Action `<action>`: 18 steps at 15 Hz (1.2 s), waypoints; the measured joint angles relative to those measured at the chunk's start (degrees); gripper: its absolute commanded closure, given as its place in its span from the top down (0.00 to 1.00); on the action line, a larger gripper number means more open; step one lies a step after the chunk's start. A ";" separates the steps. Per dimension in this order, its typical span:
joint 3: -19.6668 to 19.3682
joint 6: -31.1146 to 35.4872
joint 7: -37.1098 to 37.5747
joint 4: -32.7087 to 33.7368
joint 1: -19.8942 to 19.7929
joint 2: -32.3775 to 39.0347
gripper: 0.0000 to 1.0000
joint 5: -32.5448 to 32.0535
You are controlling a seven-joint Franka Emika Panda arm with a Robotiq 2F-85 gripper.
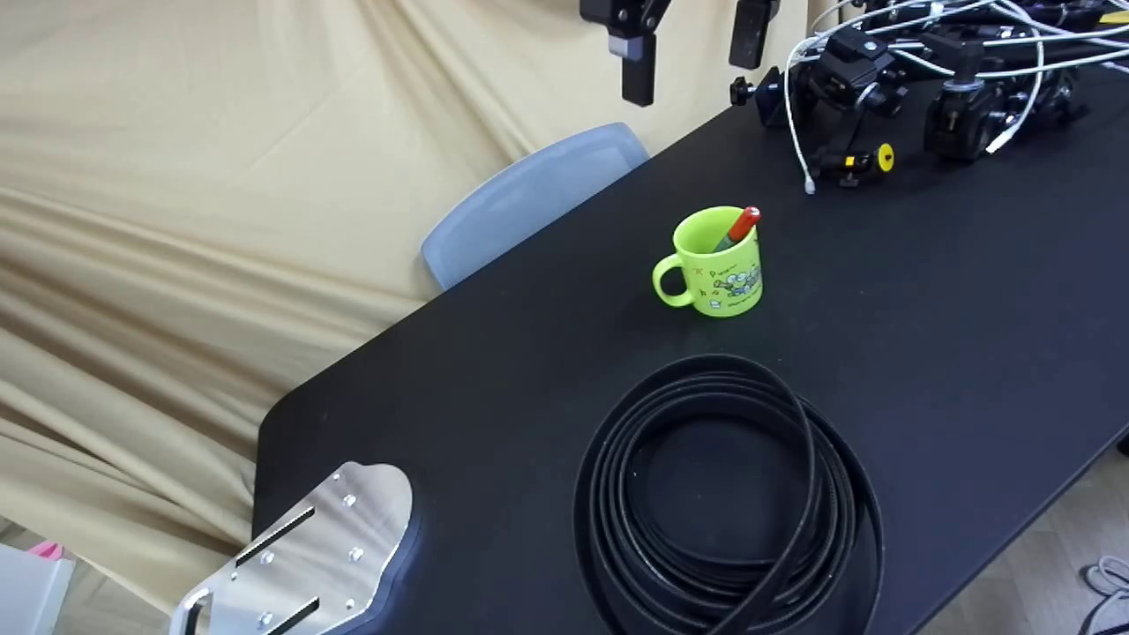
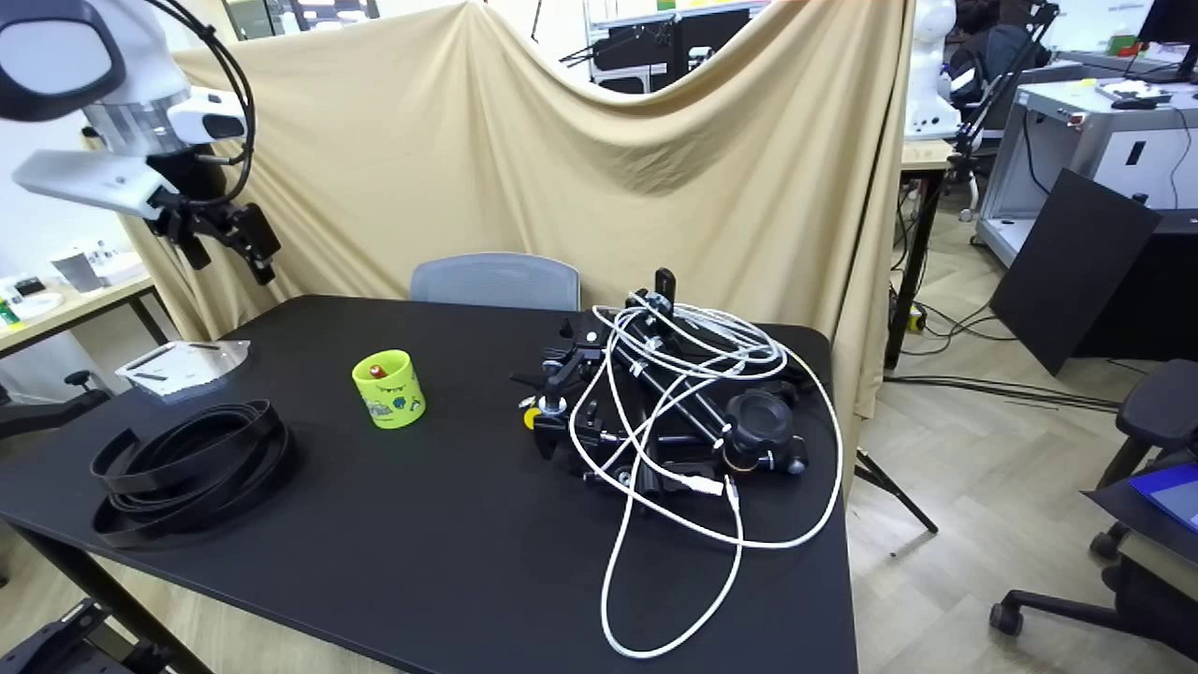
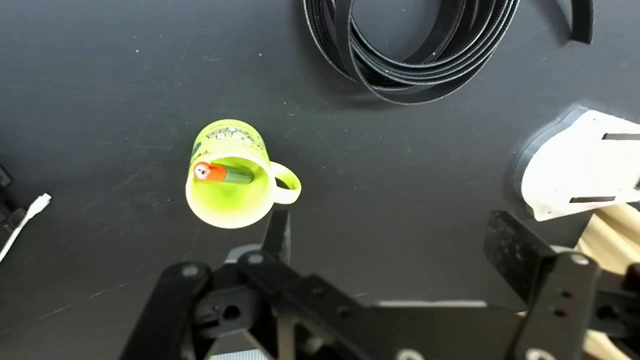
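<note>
The black two-fingered tool (image 1: 693, 84) is hanging wide open and gripping nothing, well above the matte black table (image 1: 503, 388). On it a cartoon-printed, lime-green cylindrical mug (image 1: 728, 280) is standing upright between a coil of flat black strap (image 1: 609, 481) and a pile of black camera mounts (image 1: 854, 63). In the wrist view the mug is sitting off to one side of the gap between the fingers, its handle jutting towards that gap; an approach that is not correcting this offset could be bringing a fingertip down on rim or handle, tipping the mug. A slim cylindrical orange-and-green marker (image 3: 215, 173) is leaning inside and poking past the rim, so a passing finger could be flicking it out. The strap's raised loops are blending into the dark surface, and misjudged clearance there could be snagging a finger. Loose white cables (image 2: 700, 484) are trailing over the mounts; a wide swing that way could be dragging both.
</note>
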 measured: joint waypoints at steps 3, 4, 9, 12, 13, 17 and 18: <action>-0.13 2.80 -2.26 -0.02 -0.88 1.42 1.00 -1.33; -0.25 4.21 -3.08 -0.02 -1.34 2.35 1.00 -2.05; -1.38 11.64 -7.70 0.65 -3.54 9.01 1.00 -4.52; -1.56 14.61 -8.92 2.38 -4.46 13.44 1.00 -5.63; -1.56 15.16 -9.06 3.12 -4.63 14.90 1.00 -6.07; -1.30 15.83 -9.33 6.14 -4.77 20.25 1.00 -7.03; -1.13 15.83 -9.34 6.75 -4.77 21.29 1.00 -7.07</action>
